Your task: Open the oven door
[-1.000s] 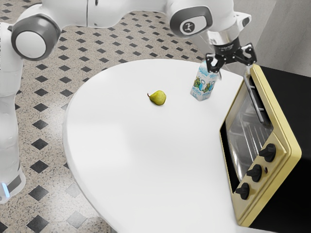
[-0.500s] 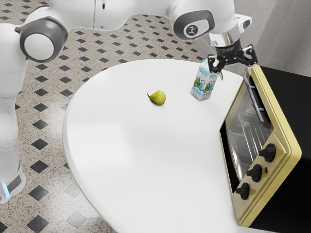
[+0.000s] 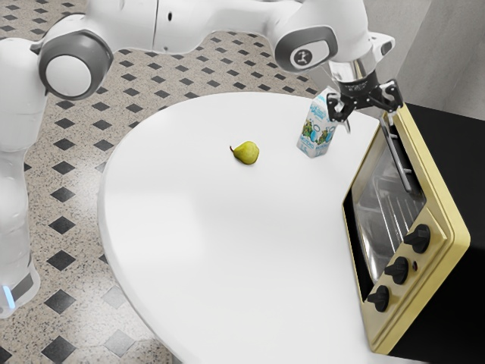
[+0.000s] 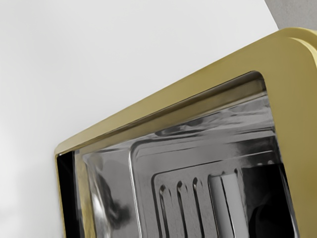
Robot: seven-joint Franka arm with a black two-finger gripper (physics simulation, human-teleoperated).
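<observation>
Near the oven's door handle (image 3: 397, 157), my claw (image 3: 370, 123) hangs wide open, empty; whether it touches, I can't tell. It partly hides the drink carton (image 3: 315, 136).

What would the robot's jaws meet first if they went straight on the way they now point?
Most likely the oven, at its yellow front frame; depth is unclear, so I can't tell exactly where.

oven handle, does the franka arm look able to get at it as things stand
Probably yes: the open tool hovers near one end of the oven handle, and the carton and pear sit toward the exterior view's left, not between tool and handle.
</observation>
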